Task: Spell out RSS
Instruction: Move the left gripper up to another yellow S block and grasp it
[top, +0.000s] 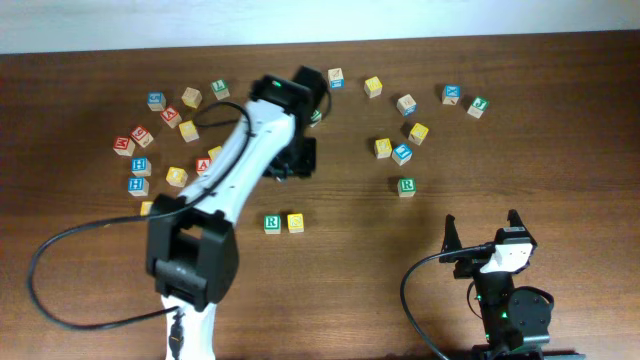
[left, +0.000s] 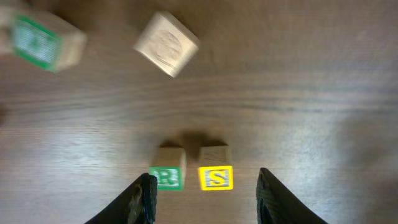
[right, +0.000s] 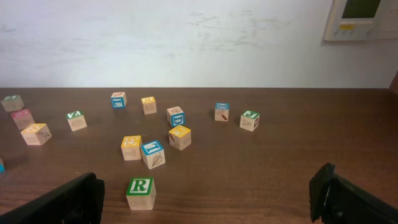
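A green-bordered R cube (top: 272, 223) and a yellow S cube (top: 295, 222) sit side by side, touching or nearly so, near the table's middle. In the left wrist view the R (left: 168, 177) and S (left: 216, 177) lie just beyond my open, empty left gripper (left: 206, 186). That gripper (top: 288, 170) hovers a little behind the pair. Several yellow cubes lie scattered, such as one (top: 418, 132) at the back right; I cannot read their letters. My right gripper (top: 483, 235) is open and empty at the front right (right: 208, 186).
A second green R cube (top: 406, 186) lies right of centre, close in front of the right gripper (right: 141, 191). Loose cubes cluster at the back left (top: 140, 165) and back right (top: 452, 95). A plain-faced cube (left: 166, 43) and a green cube (left: 37, 40) lie beyond the pair.
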